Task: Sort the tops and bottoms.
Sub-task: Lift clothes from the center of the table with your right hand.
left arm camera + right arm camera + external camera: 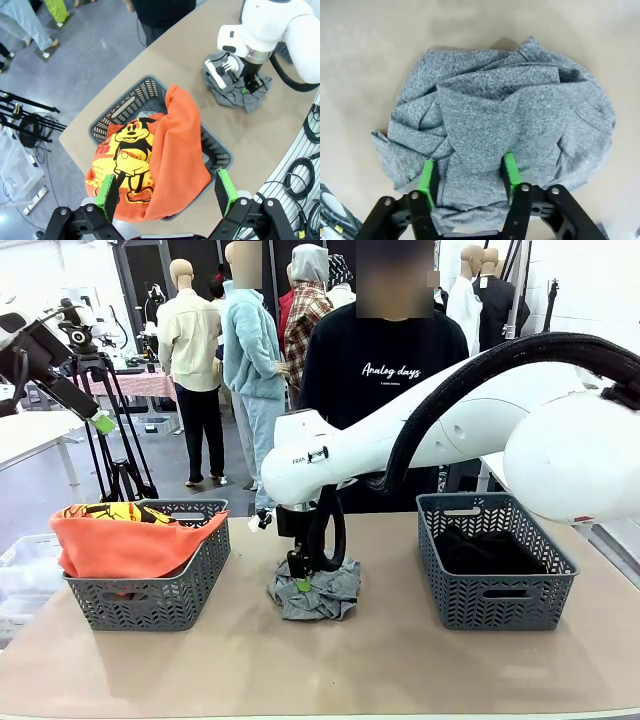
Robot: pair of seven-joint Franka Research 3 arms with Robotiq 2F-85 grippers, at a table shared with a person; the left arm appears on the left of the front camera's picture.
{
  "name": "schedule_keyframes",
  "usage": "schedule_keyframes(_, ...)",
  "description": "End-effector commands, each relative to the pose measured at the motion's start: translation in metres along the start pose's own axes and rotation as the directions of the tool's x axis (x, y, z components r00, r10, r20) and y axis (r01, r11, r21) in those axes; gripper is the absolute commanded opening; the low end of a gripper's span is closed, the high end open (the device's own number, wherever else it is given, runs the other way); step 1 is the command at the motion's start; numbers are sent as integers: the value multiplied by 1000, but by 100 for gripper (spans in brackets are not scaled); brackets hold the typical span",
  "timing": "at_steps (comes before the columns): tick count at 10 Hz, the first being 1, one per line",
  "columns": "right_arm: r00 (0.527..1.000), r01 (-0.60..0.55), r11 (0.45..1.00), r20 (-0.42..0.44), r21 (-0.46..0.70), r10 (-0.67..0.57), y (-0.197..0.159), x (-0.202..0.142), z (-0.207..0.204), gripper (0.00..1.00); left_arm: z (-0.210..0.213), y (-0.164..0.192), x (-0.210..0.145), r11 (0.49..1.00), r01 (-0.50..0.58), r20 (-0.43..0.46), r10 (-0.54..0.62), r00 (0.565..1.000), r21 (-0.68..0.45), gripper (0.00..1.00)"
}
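Right gripper fingers are closing around a fold of the mottled grey top heaped mid-bench between the baskets. Best to pinch deep, then lift straight. Left gripper hangs wide open and empty over the orange T-shirt.

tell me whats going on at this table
The robot is sorting clothes into two grey baskets. The right gripper is down on the mottled grey top, crumpled mid-table, its fingers pressed into a fold of the cloth. The left gripper hangs open above the left basket, where the orange T-shirt drapes over the rim. The black bottoms lie in the right basket. A person stands at the far side.
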State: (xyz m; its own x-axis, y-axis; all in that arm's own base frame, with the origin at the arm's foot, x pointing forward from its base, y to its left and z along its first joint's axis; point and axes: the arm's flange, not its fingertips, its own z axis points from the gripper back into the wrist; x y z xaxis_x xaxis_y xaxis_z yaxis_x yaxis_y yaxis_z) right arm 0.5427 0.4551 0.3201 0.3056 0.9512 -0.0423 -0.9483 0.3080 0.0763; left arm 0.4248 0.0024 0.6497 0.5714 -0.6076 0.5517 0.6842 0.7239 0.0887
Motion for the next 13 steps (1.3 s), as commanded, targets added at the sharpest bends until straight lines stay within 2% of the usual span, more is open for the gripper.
schedule_keyframes(1, 999, 21, 1000, -31, -18, -22, 0, 1, 1, 11, -1, -1, -2, 1000, 3, 4, -3, 1000, 11, 100)
schedule_keyframes(2, 999, 28, 999, -19, -17, -28, -1, -1, 4, 0, -1, -1, -2, 1000, 3, 4, -3, 1000, 11, 100)
schedule_keyframes(6, 999, 42, 998, 14, 41, -42, -2, -5, 4, 0, -1, -1, -2, 1000, 3, 4, -3, 1000, 11, 100)
schedule_keyframes(8, 990, 68, 994, 120, 81, -78, -5, -17, 24, 0, -1, -1, -2, 1000, 3, 4, -3, 1000, 11, 100)
schedule_keyframes(9, 974, 112, 992, 194, 57, -121, -7, -33, 52, 0, -1, -1, -2, 1000, 3, 4, -3, 1000, 11, 100)
schedule_keyframes(11, 912, 236, 971, 353, -39, -208, -9, -85, 127, 0, -1, -1, -2, 1000, 3, 4, -3, 1000, 11, 100)
schedule_keyframes(13, 879, 322, 934, 414, -153, -236, 1, -126, 183, 0, -1, -1, -2, 1000, 3, 4, -3, 1000, 11, 100)
